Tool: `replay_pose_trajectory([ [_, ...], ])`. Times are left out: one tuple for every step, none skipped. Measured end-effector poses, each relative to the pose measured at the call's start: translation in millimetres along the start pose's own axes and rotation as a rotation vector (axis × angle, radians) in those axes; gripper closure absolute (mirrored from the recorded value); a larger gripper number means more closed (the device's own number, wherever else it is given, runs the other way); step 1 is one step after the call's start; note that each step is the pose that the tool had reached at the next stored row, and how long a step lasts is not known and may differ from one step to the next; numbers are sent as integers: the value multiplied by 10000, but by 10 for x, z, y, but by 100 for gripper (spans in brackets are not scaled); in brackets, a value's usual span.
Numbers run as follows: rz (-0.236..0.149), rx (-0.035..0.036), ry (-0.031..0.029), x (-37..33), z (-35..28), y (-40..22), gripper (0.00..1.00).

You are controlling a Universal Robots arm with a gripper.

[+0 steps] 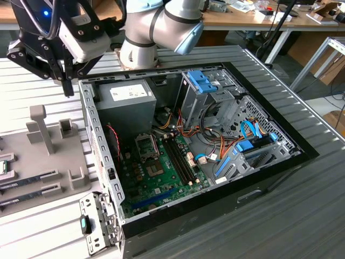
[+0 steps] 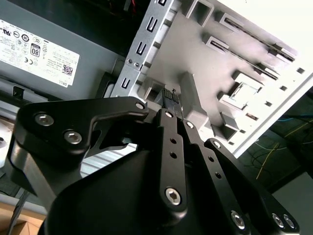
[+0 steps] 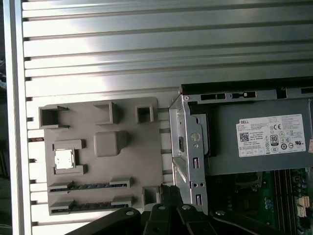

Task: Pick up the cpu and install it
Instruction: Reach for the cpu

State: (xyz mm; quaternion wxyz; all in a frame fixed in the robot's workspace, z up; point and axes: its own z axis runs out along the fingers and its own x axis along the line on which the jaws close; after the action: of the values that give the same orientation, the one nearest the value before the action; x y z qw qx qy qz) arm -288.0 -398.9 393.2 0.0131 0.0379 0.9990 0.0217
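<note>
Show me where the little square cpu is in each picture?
Exterior view: the cpu at the exterior view's left edge, partly cut off.
First wrist view: cpu in a pocket of the grey tray.
Second wrist view: cpu in its pocket, past the claw.
Shared landmark: the grey tray.

Single arm with two-finger gripper, upper left of the exterior view.
Silver-grey arm [image 1: 161, 24] with pale blue joint caps enters at the top edge of the exterior view, centre-left, and reaches toward the exterior view's left. The black gripper [image 1: 68, 91] hangs at the upper left with its fingers pointing straight down. A small blue light [image 1: 46, 12] glows on the black wrist body above it. In both wrist views the gripper's black bolted linkage fans out from the body. The two fingers run side by side, ribbed pads [image 2: 167, 96] pressed together at the tips.
</note>
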Motion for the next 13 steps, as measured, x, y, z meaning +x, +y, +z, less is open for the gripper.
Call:
replay_pose_trajectory([
  [0, 0, 0, 5, 0, 0, 89],
  [0, 0, -1, 12, 0, -1, 89],
  [0, 0, -1, 46, -1, -3, 89],
  [0, 0, 0, 90, -2, -7, 89],
  [-1, 1, 0, 120, -3, -9, 89],
  [0, 0, 0, 135, -3, -10, 89],
  [0, 0, 0, 140, -3, -11, 89],
  [0, 0, 0, 144, -4, -11, 89],
  [-1, 1, 0, 149, -4, -11, 89],
  [-1, 0, 0, 153, -4, -12, 89],
  [0, 0, 0, 158, -4, -12, 89],
  [0, 0, 0, 162, -4, -12, 89],
  [-1, 0, 0, 166, -4, -13, 89],
])
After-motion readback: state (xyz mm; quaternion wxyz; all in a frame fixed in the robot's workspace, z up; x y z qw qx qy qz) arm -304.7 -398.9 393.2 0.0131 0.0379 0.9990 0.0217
